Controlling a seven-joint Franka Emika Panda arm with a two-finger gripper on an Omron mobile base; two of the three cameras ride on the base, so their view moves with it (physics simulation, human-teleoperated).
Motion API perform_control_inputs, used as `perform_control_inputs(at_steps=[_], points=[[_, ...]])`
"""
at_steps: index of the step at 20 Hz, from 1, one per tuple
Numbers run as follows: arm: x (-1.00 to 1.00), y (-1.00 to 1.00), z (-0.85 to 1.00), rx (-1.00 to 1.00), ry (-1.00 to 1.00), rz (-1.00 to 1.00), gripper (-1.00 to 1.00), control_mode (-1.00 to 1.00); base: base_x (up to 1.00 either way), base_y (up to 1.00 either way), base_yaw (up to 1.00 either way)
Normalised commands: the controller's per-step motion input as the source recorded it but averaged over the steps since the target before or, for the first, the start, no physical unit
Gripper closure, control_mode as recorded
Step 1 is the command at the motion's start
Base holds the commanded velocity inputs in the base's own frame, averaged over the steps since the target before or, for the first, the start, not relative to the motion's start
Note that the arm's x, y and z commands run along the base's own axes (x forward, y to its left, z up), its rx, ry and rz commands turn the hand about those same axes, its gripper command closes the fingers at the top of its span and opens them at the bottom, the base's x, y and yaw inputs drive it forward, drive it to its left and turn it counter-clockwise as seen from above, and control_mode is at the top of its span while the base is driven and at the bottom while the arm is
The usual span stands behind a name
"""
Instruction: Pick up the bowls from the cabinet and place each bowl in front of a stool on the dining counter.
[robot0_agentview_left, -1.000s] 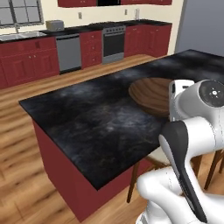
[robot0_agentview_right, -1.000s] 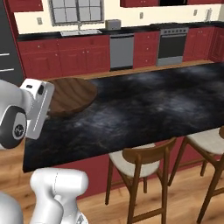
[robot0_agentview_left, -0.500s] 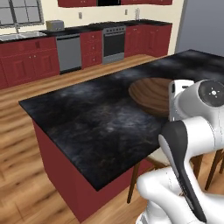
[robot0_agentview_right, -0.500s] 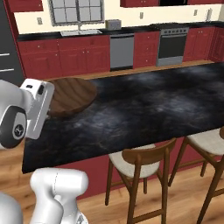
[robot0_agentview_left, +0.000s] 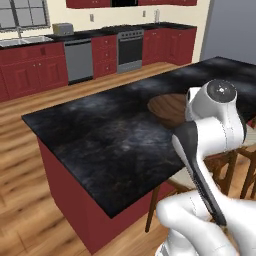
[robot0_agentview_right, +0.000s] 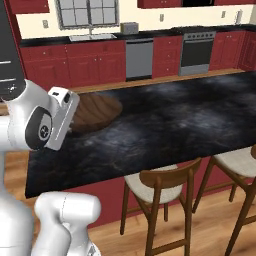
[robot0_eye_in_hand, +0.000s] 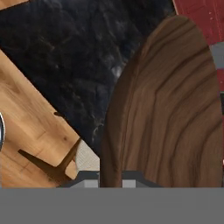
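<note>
Fingers (robot0_eye_in_hand: 110, 177) pinch the rim of the wooden bowl (robot0_eye_in_hand: 164, 109), nearly closed on it (the tips sit at the bottom edge of the hand view). The bowl is over the worktop (robot0_agentview_left: 105, 135) of the dining island, near its end, apparently low, though contact cannot be told. Step in hand: placing the first bowl. Next, it should be set in front of the nearest stool (robot0_agentview_right: 160, 187), then released. Compared with a second earlier, the arm and the bowl have visibly shifted.

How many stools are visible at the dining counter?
2 in the right base view: one stool near the counter's middle, a second stool at the right edge, partly cut off. More may be hidden.
</note>
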Motion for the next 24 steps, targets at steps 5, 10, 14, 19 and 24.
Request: perform_control_inputs(at_steps=[5, 10, 14, 19, 24], points=[[1.00, -0.04, -0.13, 0.00, 0.14, -0.40, 1.00, -1.00, 0.00, 0.00, 0.00], [0.97, -0.38, -0.38, 0.00, 0.04, -0.21, 1.00, -1.00, 0.00, 0.00, 0.00], [0.61, -0.02, -0.60, 0.00, -0.14, -0.03, 1.00, -1.00, 0.00, 0.00, 0.00], [0.69, -0.30, -0.94, -0.03, -0.08, 0.00, 1.00, -1.00, 0.00, 0.00, 0.00], [0.42, -0.37, -1.00, -0.03, -0.05, 0.00, 1.00, -1.00, 0.00, 0.00, 0.00]])
